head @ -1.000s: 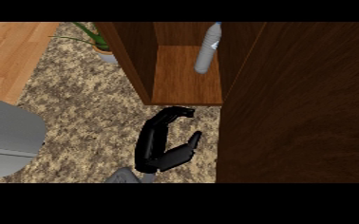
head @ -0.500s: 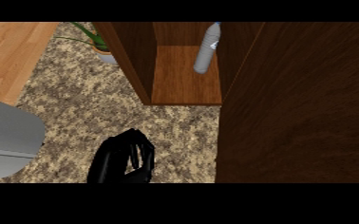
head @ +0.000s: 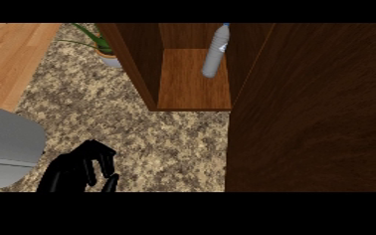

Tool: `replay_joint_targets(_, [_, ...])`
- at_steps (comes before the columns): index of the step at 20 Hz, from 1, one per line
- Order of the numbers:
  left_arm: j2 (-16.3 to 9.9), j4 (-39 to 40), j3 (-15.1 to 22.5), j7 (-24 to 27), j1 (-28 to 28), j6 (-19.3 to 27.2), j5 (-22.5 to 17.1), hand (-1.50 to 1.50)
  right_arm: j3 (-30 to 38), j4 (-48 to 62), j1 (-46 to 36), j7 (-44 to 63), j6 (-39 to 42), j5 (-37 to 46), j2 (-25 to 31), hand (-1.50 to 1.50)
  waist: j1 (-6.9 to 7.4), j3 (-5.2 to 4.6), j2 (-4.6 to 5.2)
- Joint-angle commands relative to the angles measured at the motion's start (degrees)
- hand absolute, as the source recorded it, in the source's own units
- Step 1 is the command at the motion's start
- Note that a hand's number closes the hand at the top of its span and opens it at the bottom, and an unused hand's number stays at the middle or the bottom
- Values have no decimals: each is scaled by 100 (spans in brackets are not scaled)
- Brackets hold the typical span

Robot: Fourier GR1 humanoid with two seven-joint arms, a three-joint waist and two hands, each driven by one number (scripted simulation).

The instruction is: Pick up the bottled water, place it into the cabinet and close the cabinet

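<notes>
The bottled water (head: 214,55), clear with a blue cap, stands inside the open wooden cabinet (head: 191,87), leaning against its right inner wall. The cabinet's dark wooden door (head: 301,119) is swung open and fills the right side of the head view. My left hand (head: 73,172) is low at the bottom left over the speckled carpet (head: 154,134), well away from the cabinet. Its fingers are relaxed and slightly bent, and it holds nothing. My right hand does not show.
A potted green plant (head: 103,50) stands just left of the cabinet's side wall. A grey rounded object (head: 16,147) sits at the left edge beside my hand. A light wooden surface (head: 22,50) borders the carpet at the upper left.
My left hand has pulled back from in front of the cabinet, down and to the left. The bottle stays in the cabinet and the door has not moved.
</notes>
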State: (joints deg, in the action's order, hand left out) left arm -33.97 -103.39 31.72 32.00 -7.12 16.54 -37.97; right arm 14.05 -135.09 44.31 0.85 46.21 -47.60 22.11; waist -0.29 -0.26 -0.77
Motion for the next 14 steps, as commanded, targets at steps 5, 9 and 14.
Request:
replay_joint_targets(5, [-804, -573, -926, 126, -652, -583, -680, -150, -327, -1782, 121, 416, -139, 696, -33, 150, 51, -23, -28])
replay_joint_targets(9, [-1065, -637, -1243, 192, -934, -756, -839, -150, -620, -1827, -60, 549, 2, 739, 189, 150, 103, -34, -49])
replay_joint_targets(14, [-1281, -693, -1521, 192, -1226, -1038, -1118, -150, -1085, -1797, -551, 726, -131, 844, 256, 150, 207, -70, -70])
